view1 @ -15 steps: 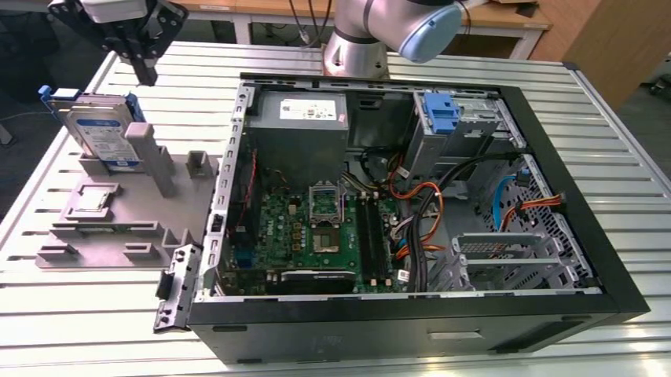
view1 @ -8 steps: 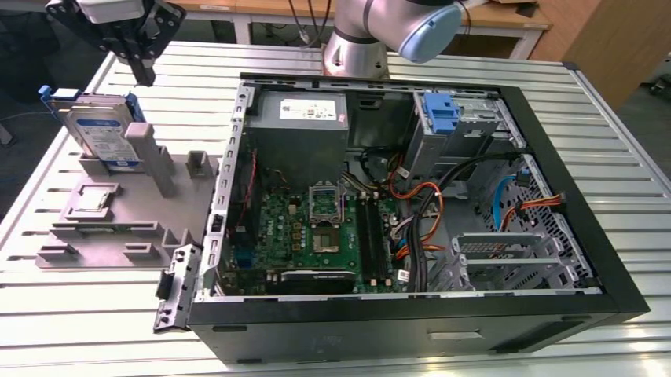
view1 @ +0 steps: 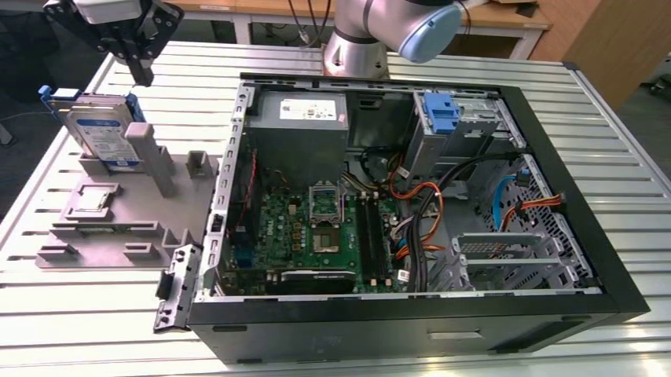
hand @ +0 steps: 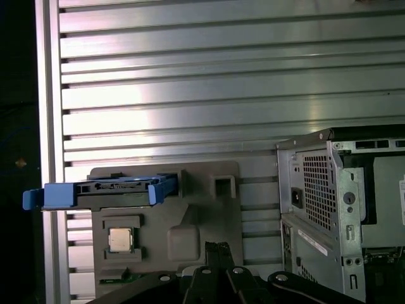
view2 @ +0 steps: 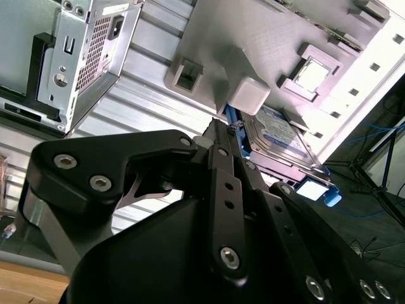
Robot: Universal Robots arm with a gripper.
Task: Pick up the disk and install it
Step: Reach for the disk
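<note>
On the slatted bench point(view1: 618, 141) the open computer case point(view1: 367, 326) takes up the middle, and orange and black cables point(view1: 419, 212) loop across its inside. I judge that a carried drive could snag on those loops, or scrape the case's metal rim, if it goes in crooked. At the exterior view's left of the case sits the grey fixture point(view1: 94, 232). The disk point(view1: 100, 133) stands on edge in a slot at the fixture's far end, close against a grey post point(view1: 147, 149). My hand point(view1: 143, 77) hangs above the disk and apart from it, with its fingers pinched narrow and holding nothing. That is my chief worry: fingers this close together would strike the disk's top edge instead of straddling it, and could tip it out of its slot. The post leaves little room on that side, so a finger may catch it. The blue side rails point(hand: 57, 195) jut past the drive's body, and a grip on that plastic could flex and slip. A processor chip point(hand: 120, 239) lies in a pocket of the fixture near the disk, and any jolt to the fixture might unseat it.
</note>
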